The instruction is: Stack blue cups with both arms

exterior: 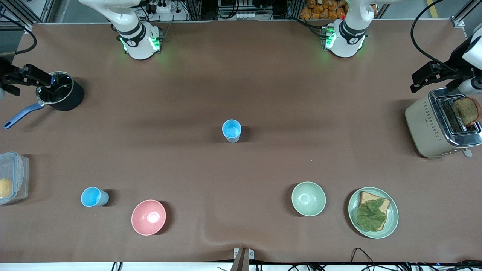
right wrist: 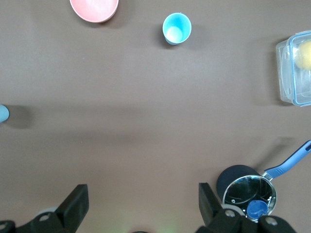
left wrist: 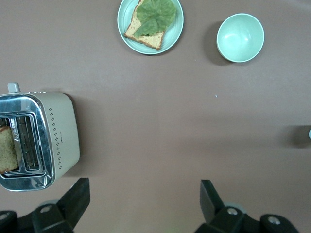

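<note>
One blue cup (exterior: 231, 130) stands upright mid-table; its edge just shows in the right wrist view (right wrist: 2, 113). A second blue cup (exterior: 94, 197) stands nearer the front camera toward the right arm's end, beside the pink bowl (exterior: 148, 217); it also shows in the right wrist view (right wrist: 177, 28). My right gripper (exterior: 35, 78) hangs open and empty over the black pot (exterior: 62, 96); in its wrist view (right wrist: 142, 198) bare table lies between the fingers. My left gripper (exterior: 425, 77) hangs open and empty by the toaster (exterior: 440, 122); its wrist view (left wrist: 143, 194) shows bare table too.
A pale green bowl (exterior: 308, 198) and a plate (exterior: 391, 222) with bread and lettuce sit near the front camera toward the left arm's end. A clear lidded container (exterior: 13, 177) sits at the right arm's end. The toaster holds a slice of bread.
</note>
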Controlling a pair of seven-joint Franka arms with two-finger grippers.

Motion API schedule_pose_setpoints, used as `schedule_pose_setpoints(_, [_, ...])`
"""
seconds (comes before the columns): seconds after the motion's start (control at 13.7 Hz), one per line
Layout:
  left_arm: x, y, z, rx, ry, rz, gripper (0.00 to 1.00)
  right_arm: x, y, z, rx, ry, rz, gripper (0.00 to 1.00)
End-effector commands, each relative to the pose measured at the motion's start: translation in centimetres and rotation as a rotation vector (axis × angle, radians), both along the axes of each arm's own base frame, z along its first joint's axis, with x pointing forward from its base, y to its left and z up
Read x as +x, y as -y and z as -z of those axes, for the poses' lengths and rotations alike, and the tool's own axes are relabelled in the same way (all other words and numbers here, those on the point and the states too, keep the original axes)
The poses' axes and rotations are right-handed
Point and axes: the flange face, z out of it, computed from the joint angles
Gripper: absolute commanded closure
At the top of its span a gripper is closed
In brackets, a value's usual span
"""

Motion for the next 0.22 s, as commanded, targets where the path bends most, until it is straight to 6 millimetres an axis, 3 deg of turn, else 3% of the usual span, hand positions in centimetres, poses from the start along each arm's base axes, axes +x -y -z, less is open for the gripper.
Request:
schedule_pose_setpoints(0.0, [0.24,0.52,-0.52,-0.023,0.000,0.019,0.00,-0.45,-0.11,-0.67,-0.010,0.013,0.019,0.00])
schedule_pose_setpoints(0.15, [0.21,0.80,-0.66,-0.027,0.002,0.025,0.00,-0.52,0.04,-0.74,-0.009,0.013,0.022,0.00])
